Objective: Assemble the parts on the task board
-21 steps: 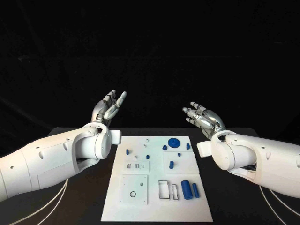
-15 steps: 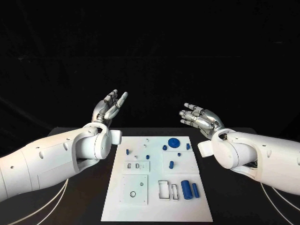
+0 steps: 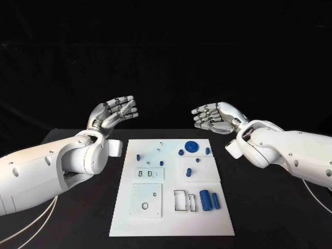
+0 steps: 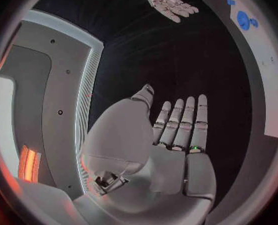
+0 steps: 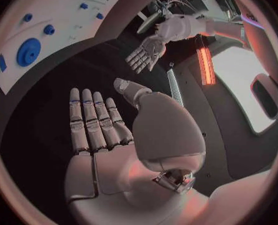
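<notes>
Both silver hands, left hand (image 3: 113, 111) and right hand (image 3: 216, 115), have swung inward above the white task board (image 3: 173, 218) (open, empty); no small blue part grasped yet

Two white arms, smooth rounded shells, small dark screw holes along forearms. Left hand (image 3: 113, 113) and right hand (image 3: 215, 116) silver metal, segmented fingers, darker bands at segments. White rounded wrist housing behind each hand. Thin white cables under both forearms.
</notes>
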Motion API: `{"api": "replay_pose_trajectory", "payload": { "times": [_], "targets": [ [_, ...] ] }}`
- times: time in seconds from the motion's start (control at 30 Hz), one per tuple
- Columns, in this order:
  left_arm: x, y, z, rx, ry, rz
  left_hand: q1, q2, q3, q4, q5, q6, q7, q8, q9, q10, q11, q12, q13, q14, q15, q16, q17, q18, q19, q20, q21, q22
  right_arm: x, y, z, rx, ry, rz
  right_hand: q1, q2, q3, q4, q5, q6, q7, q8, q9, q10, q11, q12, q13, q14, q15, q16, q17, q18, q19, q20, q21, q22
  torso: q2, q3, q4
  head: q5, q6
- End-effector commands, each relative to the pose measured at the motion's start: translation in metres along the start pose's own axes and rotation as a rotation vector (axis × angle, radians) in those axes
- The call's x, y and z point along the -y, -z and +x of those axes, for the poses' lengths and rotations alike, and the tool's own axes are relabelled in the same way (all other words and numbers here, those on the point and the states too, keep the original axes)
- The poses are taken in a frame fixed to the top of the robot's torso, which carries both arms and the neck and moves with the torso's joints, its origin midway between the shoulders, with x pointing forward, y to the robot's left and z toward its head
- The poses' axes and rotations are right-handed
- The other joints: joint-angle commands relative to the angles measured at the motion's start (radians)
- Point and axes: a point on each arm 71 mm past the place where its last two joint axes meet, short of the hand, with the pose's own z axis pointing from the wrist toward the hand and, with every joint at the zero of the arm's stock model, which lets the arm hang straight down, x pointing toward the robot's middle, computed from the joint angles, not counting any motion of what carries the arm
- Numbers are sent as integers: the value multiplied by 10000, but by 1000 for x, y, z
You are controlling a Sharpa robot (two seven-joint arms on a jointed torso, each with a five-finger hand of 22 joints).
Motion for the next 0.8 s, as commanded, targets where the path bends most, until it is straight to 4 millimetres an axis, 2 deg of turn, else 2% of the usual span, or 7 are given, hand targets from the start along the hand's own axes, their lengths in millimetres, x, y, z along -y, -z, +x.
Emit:
{"api": "replay_pose_trajectory", "payload": {
  "times": [0.03, 0.23, 0.33, 0.43, 0.53, 0.67, 0.8],
  "targets": [
    [7, 2, 8, -1016, 16, 175, 506, -678, 1612, -344, 58, 1567, 752, 501, 201, 2065, -223, 23, 63, 2211, -464, 714, 832, 211, 2442, -447, 1036, 226, -6, -3, 6, -1041, 2556, -456, 393, -182, -58, -222, -120, 1261, 475, 204, 94, 1414, -354, -238, 34, 2028, -518, 464, 224, 275, 1489, -418, 731, 240, 280, -43, 18, -32, -10],
    [18, 9, 11, -1384, 40, 205, 163, -1054, 2354, -493, 49, 1934, 632, 581, 232, 2652, -399, -93, 77, 2955, -725, 1107, 1411, 188, 3019, -758, 1761, 539, -12, -9, 6, -1452, 4560, -588, 525, -309, -299, -292, -147, 1909, 217, 250, 88, 2349, -710, -282, 61, 3634, -1049, 934, 722, 257, 2297, -977, 1987, 956, 524, -117, 33, -71, 12],
    [22, 13, 13, -1537, 90, 206, 26, -1123, 2483, -505, 47, 1975, 622, 579, 242, 2739, -417, -146, 75, 3040, -756, 1193, 1559, 181, 3063, -799, 1930, 620, -13, -12, 7, -1746, 5634, -502, 535, -462, -481, -294, -83, 2281, 39, 222, 92, 2801, -917, -317, 71, 4556, -1361, 1426, 1269, 239, 2627, -1304, 3101, 1670, 674, -151, 60, -89, 27],
    [26, 18, 16, -1687, 165, 190, -123, -1207, 2603, -533, 45, 2000, 609, 569, 252, 2813, -439, -209, 77, 3156, -794, 1354, 1763, 175, 3095, -837, 2138, 723, -14, -15, 8, -2081, 6765, -337, 418, -693, -527, -195, -6, 2524, -74, 161, 114, 2958, -1035, -328, 80, 5093, -1523, 1956, 1890, 260, 2752, -1463, 3835, 2173, 831, -187, 105, -138, 59],
    [27, 21, 19, -1792, 277, 173, -189, -1238, 2629, -534, 44, 2010, 609, 566, 257, 2837, -442, -228, 79, 3172, -800, 1415, 1839, 171, 3094, -845, 2208, 758, -16, -16, 9, -2255, 7444, -253, 294, -849, -564, -95, -66, 2562, -87, 111, 122, 2661, -1008, -364, 42, 5138, -1518, 2087, 2121, 249, 2744, -1462, 3968, 2280, 943, -214, 154, -181, 72],
    [30, 24, 19, -1828, 465, 143, -258, -1276, 2640, -530, 43, 2022, 605, 567, 263, 2862, -445, -241, 82, 3166, -800, 1468, 1907, 166, 3080, -847, 2262, 786, -20, -18, 13, -2337, 8202, -309, 253, -1013, -630, 100, -107, 2714, -171, 69, 183, 2647, -1086, -325, 97, 5539, -1618, 2731, 2793, 276, 3029, -1527, 4309, 2510, 1093, -264, 214, -248, 125],
    [31, 26, 19, -1853, 566, 135, -289, -1297, 2659, -542, 44, 2021, 597, 562, 265, 2870, -451, -256, 83, 3164, -806, 1513, 1962, 167, 3069, -851, 2303, 807, -23, -21, 17, -2364, 8693, -370, 293, -1202, -739, 366, -140, 2792, -237, -26, 269, 2536, -1113, -318, 176, 5634, -1667, 3841, 3763, 269, 3274, -1590, 4692, 2816, 1166, -275, 266, -292, 132]
  ]
}}
